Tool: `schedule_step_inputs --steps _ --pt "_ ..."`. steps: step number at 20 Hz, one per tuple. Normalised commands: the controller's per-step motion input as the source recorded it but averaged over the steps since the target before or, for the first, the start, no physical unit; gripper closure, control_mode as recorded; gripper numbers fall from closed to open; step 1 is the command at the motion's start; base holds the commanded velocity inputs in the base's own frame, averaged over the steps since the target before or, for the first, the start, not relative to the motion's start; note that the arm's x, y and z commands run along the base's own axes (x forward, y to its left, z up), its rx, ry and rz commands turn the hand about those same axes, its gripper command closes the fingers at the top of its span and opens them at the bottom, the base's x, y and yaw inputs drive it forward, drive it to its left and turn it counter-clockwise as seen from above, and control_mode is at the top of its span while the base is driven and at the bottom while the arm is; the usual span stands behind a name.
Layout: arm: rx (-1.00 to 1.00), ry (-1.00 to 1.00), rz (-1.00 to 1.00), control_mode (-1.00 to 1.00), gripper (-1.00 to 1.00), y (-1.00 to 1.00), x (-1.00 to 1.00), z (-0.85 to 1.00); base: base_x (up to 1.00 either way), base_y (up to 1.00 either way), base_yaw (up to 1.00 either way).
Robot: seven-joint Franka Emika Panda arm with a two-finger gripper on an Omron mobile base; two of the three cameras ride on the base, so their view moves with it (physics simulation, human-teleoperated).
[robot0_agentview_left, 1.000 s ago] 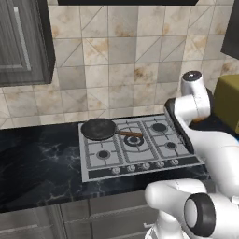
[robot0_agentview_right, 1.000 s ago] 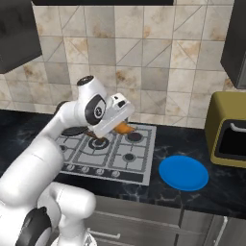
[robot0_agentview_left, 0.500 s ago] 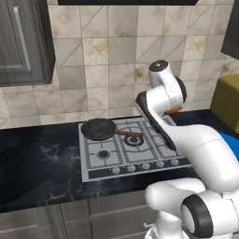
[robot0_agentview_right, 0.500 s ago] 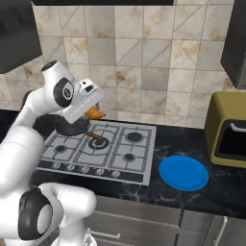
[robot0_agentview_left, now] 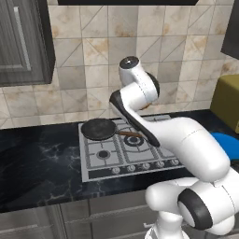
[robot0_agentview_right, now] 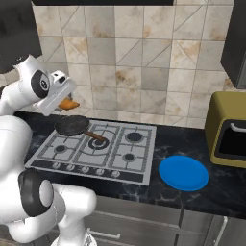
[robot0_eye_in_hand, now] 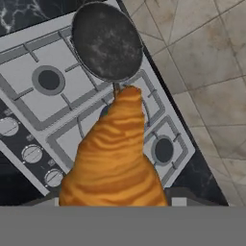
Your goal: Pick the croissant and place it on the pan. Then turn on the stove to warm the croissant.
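Note:
My gripper [robot0_agentview_right: 66, 103] is shut on the croissant [robot0_agentview_right: 70, 104], an orange-brown lump held in the air above the back left of the stove [robot0_agentview_right: 113, 158]. In the hand view the croissant [robot0_eye_in_hand: 113, 158] rises large from the bottom and hides the fingertips. The dark pan [robot0_agentview_right: 71, 125] sits on the stove's back left burner, just under and in front of the croissant, with its wooden handle [robot0_agentview_right: 97, 137] pointing right. From the hand, the pan [robot0_eye_in_hand: 106, 39] lies ahead with nothing in it. The arm covers the gripper in the left base view, where the pan [robot0_agentview_left: 99, 129] shows.
A row of knobs [robot0_eye_in_hand: 31, 153] runs along the stove's front edge. A flat blue plate [robot0_agentview_right: 183, 172] lies on the dark counter right of the stove. An olive-yellow appliance [robot0_agentview_right: 227, 129] stands at the far right. Tiled wall rises behind the stove.
The arm has swung left across the stove with the croissant in the gripper, from the right side to above the pan at the back left.

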Motion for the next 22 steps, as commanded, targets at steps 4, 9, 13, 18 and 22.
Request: schedule_step_inputs --steps 4,9,13,18,22 --pt "0.0 0.0 0.14 -1.0 1.0 0.62 0.12 0.0 0.0 0.0 0.0" --pt "0.06 0.0 0.1 -1.0 1.0 0.14 0.02 -0.12 0.0 0.0 0.0" --pt "0.2 0.0 0.27 -1.0 1.0 0.23 0.21 -0.4 0.0 0.0 0.0" --pt "0.05 0.0 0.1 -1.0 1.0 0.05 0.06 -0.08 0.0 0.0 0.0" --pt "0.0 0.0 0.0 -1.0 1.0 0.0 0.09 -0.1 0.0 0.0 0.0"
